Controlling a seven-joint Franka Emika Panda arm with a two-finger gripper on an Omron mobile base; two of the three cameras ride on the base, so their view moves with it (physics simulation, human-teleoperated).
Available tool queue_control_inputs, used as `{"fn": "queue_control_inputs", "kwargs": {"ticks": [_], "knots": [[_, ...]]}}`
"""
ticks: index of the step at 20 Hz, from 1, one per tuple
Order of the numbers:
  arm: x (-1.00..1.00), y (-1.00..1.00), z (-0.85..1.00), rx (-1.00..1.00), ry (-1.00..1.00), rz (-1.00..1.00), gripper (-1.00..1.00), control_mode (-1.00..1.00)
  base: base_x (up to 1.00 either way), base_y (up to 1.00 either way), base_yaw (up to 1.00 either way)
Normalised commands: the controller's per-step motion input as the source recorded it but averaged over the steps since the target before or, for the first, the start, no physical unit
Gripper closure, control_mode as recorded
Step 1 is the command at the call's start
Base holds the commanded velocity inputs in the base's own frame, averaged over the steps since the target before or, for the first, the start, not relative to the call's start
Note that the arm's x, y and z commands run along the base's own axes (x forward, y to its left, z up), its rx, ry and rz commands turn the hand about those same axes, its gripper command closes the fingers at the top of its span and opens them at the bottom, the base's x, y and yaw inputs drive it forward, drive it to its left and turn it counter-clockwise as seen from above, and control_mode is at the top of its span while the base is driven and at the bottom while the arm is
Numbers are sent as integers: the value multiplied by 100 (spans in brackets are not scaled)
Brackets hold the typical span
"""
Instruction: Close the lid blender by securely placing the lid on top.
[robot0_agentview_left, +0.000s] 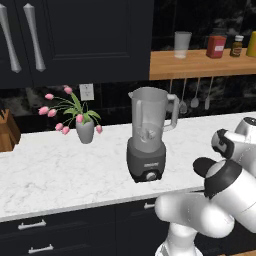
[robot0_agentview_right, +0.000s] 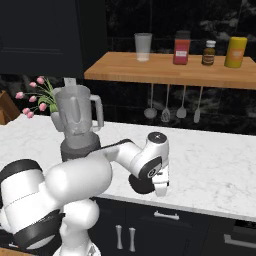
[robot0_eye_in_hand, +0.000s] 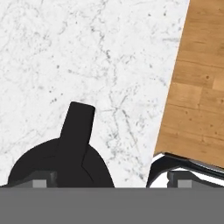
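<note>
The blender (robot0_agentview_left: 147, 135) stands upright on the white marble counter (robot0_agentview_left: 60, 170), its clear jar open at the top, and appears again in the right base view (robot0_agentview_right: 77, 125). To its right, near the counter's front edge, the flat black lid (robot0_agentview_right: 140, 185) lies on the marble. My gripper (robot0_agentview_right: 154, 189) points down just beside it. In the hand view the lid (robot0_eye_in_hand: 61, 159), with a raised tab, sits by the left fingertip (robot0_eye_in_hand: 41, 179). The gripper (robot0_eye_in_hand: 109, 179) is open, and bare marble separates the lid from the right finger.
A vase of pink tulips (robot0_agentview_left: 85, 131) stands left of the blender and a knife block (robot0_agentview_left: 6, 131) sits at the far left. The wooden shelf (robot0_agentview_right: 170, 70) above carries a glass cup (robot0_agentview_right: 143, 46) and jars, with utensils hanging below. Wood floor (robot0_eye_in_hand: 197, 87) shows past the counter edge.
</note>
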Motion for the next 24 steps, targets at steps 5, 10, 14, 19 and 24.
{"fn": "queue_control_inputs", "kwargs": {"ticks": [5, 10, 14, 19, 24], "knots": [[17, 0, -1, 0, 0, -1, -100, -100, 0, 0, 0], [18, 0, -6, 0, 0, 0, -100, -100, 0, 0, 0], [9, 0, -12, 0, 0, 0, -100, -100, 0, 0, 0], [2, 0, -13, 0, 0, 0, -100, -100, 0, 0, 0], [3, 0, -13, 0, 0, 0, -100, -100, 0, 0, 0]]}}
